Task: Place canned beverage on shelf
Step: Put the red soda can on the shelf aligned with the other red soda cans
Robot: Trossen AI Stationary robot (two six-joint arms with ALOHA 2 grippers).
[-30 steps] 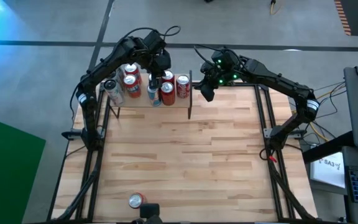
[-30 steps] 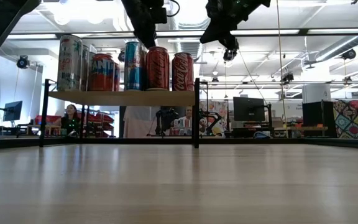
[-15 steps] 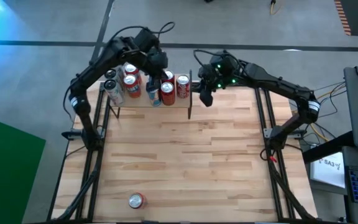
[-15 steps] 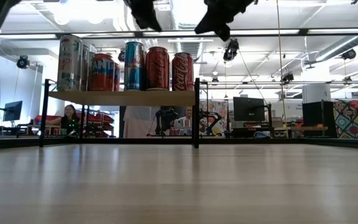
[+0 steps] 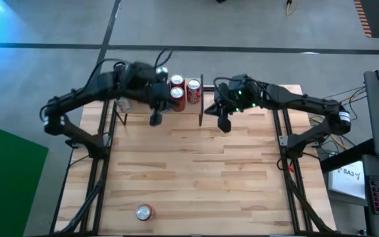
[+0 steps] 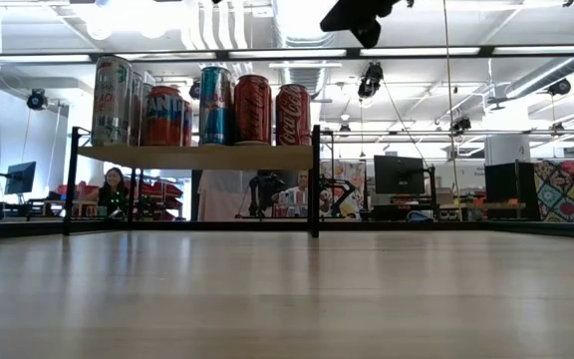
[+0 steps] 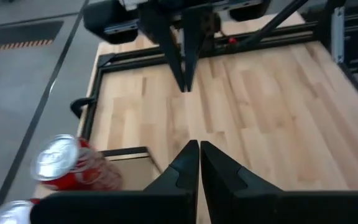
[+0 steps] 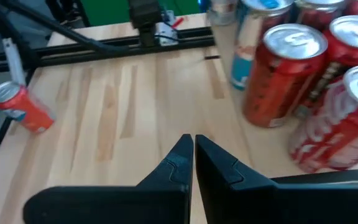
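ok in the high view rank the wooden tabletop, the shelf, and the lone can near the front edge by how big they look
1. Wooden tabletop: fills most of the frame's middle.
2. Shelf: a narrow board at the far edge, partly hidden by cans and arms.
3. Lone can: smallest by far.

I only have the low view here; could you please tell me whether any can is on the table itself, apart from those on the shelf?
Observer: Yes, one red can sits alone on the table, near the edge opposite the shelf.
Operator: Thank you. Is either arm holding anything?
Observer: No. The left gripper hangs over the table just in front of the shelf, with its fingers shut on nothing.
Operator: And the other arm?
Observer: The right gripper hangs just past the shelf's end on the right arm's side, fingers shut and empty too.
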